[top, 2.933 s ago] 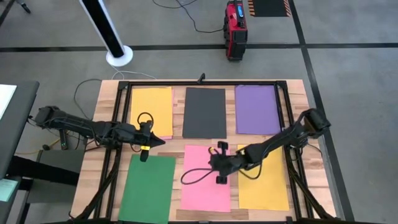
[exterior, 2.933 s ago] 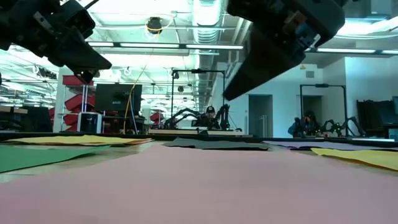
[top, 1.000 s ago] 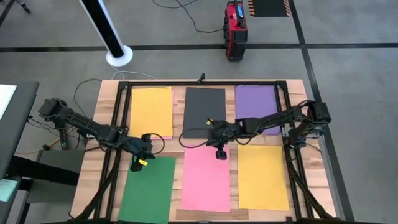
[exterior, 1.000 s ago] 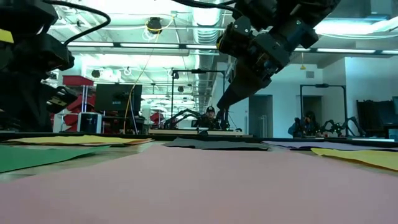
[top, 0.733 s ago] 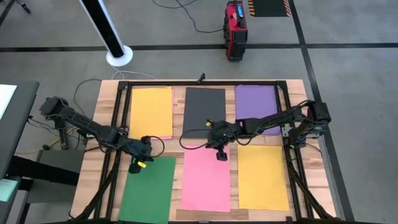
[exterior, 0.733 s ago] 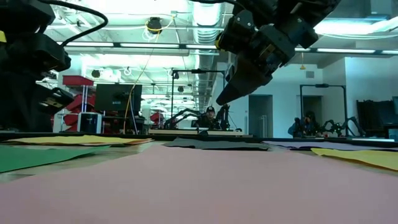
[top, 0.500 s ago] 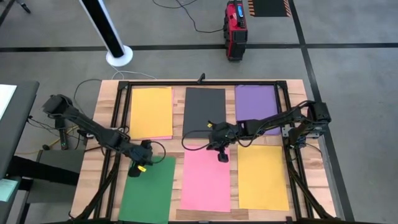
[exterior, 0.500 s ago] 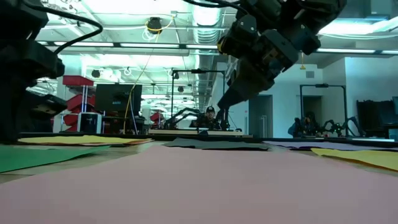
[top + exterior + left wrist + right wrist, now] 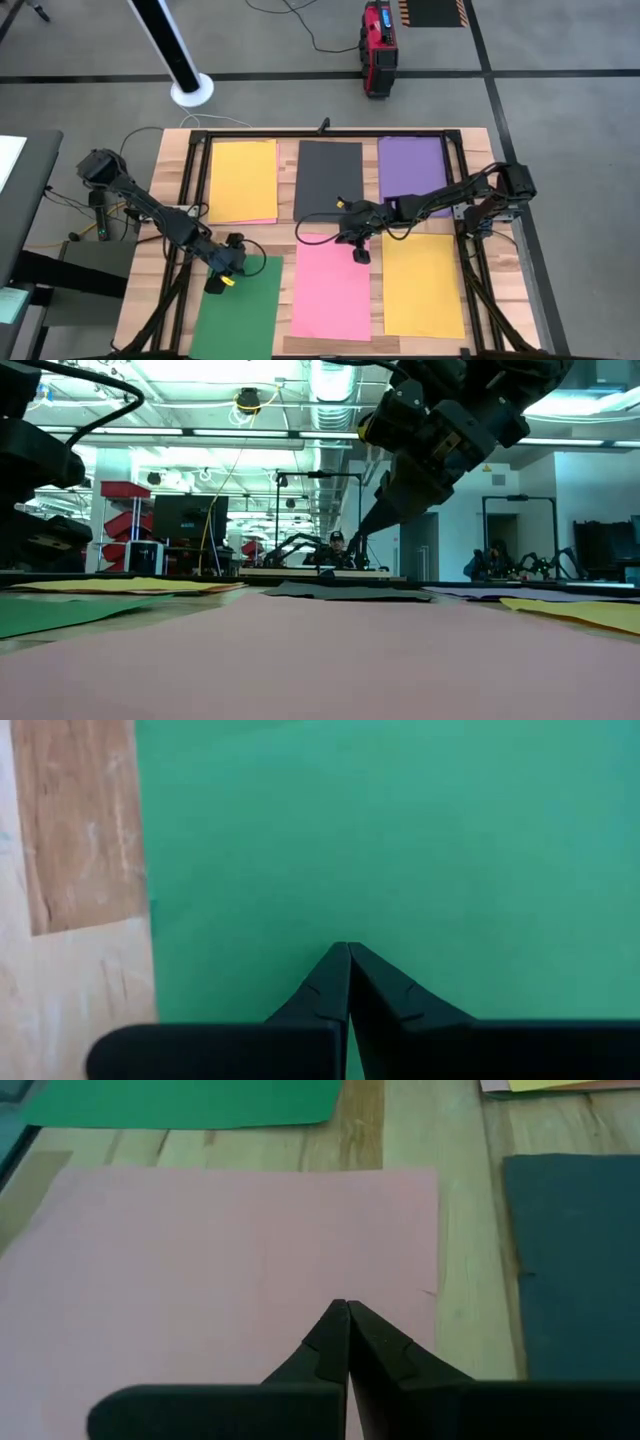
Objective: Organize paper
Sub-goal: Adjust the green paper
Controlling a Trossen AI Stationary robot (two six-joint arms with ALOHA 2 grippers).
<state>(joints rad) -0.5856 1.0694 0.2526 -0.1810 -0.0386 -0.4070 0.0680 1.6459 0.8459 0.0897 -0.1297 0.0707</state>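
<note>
The left pincer (image 9: pixel 217 281) sits over the far left corner of the green sheet (image 9: pixel 236 306); its fingers (image 9: pixel 330 982) are pressed together, tips meeting, with nothing between them. In the left wrist view, green paper fills the area ahead of the tips, with bare wooden surface (image 9: pixel 70 830) beside it.

The right pincer (image 9: pixel 361 253) is positioned over the far right corner of the pink sheet (image 9: pixel 331 290). Its fingers (image 9: pixel 335 1342) are likewise fully closed and hold nothing.

Beyond the right pincer lies the dark grey sheet (image 9: pixel 329 179), with the purple sheet (image 9: pixel 412 174) beside it. A yellow sheet (image 9: pixel 423 285) lies just beside the pink one. A second yellow sheet (image 9: pixel 241 179) lies beyond the left pincer.
</note>
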